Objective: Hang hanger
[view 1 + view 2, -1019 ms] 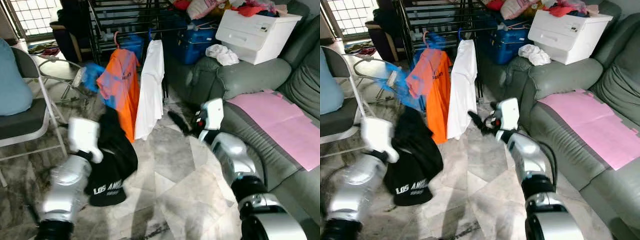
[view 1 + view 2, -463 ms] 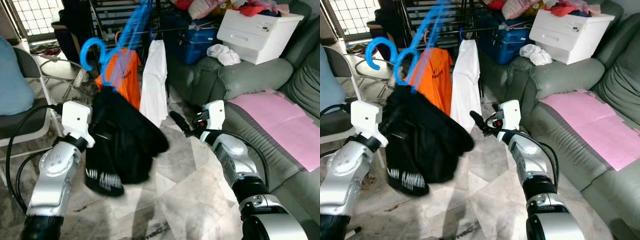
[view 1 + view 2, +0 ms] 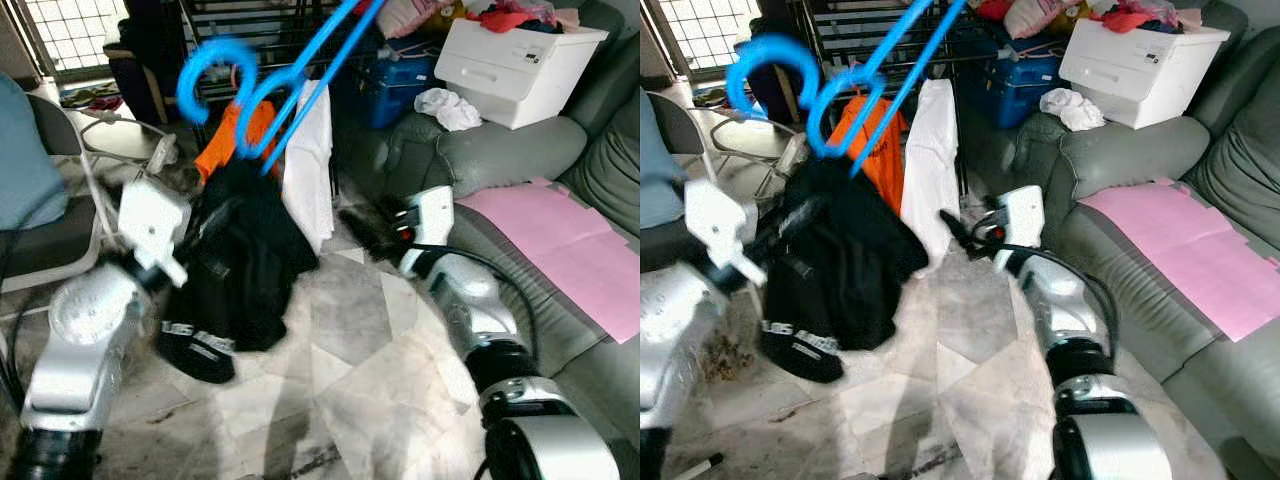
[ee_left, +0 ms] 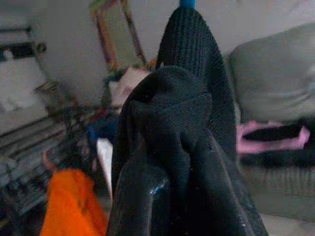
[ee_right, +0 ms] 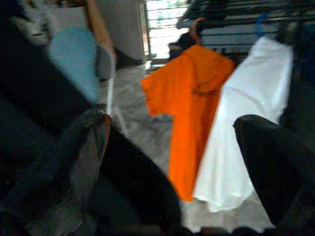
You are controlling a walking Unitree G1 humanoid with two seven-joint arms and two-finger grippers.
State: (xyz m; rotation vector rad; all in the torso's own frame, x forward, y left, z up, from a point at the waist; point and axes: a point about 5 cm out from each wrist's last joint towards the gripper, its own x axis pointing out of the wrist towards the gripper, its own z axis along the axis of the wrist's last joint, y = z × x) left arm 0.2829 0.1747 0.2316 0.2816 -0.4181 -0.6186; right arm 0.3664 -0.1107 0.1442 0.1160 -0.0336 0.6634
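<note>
The blue hanger (image 3: 840,70) with the black T-shirt (image 3: 835,255) is held up by the left pincer (image 3: 790,222), which is pinched on the cloth, short of the drying rack (image 3: 890,30). The shirt could slide off, or the hook could miss the rail or snag the orange shirt (image 3: 875,140). The right pincer (image 3: 958,228) is spread, empty. Compared with a second ago, the hanger is raised much higher.
</note>
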